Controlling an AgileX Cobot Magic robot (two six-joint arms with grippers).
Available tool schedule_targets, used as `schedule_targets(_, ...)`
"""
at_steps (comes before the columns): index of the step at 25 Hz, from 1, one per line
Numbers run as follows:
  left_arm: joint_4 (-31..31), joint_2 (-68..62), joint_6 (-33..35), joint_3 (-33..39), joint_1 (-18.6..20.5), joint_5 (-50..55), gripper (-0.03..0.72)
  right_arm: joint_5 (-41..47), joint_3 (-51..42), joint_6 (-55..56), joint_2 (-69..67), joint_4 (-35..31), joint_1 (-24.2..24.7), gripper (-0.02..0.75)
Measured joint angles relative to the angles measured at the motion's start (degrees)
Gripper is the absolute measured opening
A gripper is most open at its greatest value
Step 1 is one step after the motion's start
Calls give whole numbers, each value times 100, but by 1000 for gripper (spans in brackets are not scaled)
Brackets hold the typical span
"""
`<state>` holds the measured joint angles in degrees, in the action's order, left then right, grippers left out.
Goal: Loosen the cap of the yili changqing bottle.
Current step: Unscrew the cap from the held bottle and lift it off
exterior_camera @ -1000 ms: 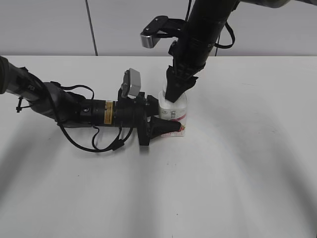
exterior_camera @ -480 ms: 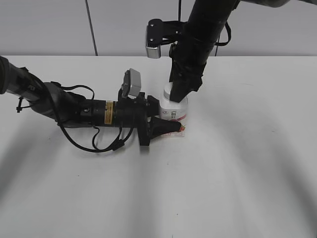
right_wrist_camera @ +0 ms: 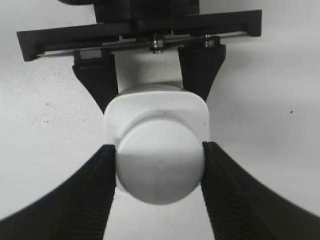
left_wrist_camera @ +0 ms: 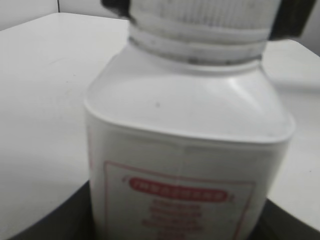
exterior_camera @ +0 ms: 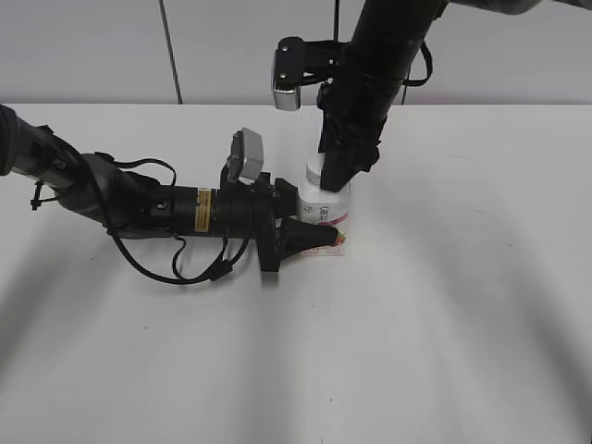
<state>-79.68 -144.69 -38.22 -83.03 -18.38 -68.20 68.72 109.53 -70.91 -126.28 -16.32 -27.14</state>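
the yili changqing bottle (exterior_camera: 326, 208) stands upright on the table (exterior_camera: 462, 277), body clamped by my left gripper (exterior_camera: 314, 238); my right gripper (right_wrist_camera: 159, 165) squeezes the cap (right_wrist_camera: 159, 165) from directly above.

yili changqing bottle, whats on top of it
A small round white plastic screw cap sits on the squarish white plastic bottle, pinched between the right gripper's black fingers. The neck beneath the cap and the bottle's contents cannot be seen.
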Motion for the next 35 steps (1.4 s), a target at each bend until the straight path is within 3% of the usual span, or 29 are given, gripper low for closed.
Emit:
schedule_targets(8,12,0,-34,0,0,0,398,44,0,139,0,-131,-4,561)
schedule_targets(16,22,-5,-47,0,0,-6,398,61,158,712,100,-299,-4,582)
schedule_targets(21,22,-5,-52,0,0,-10,398,39,259,2457,243,-305,-4,583)
schedule_targets(27,22,-5,-52,0,0,-10,398,57,259,5442,257,-181,-4,583)
schedule_targets(35,22,-5,-52,0,0,-10,398,71,259,7389,239,-114,-4,583)
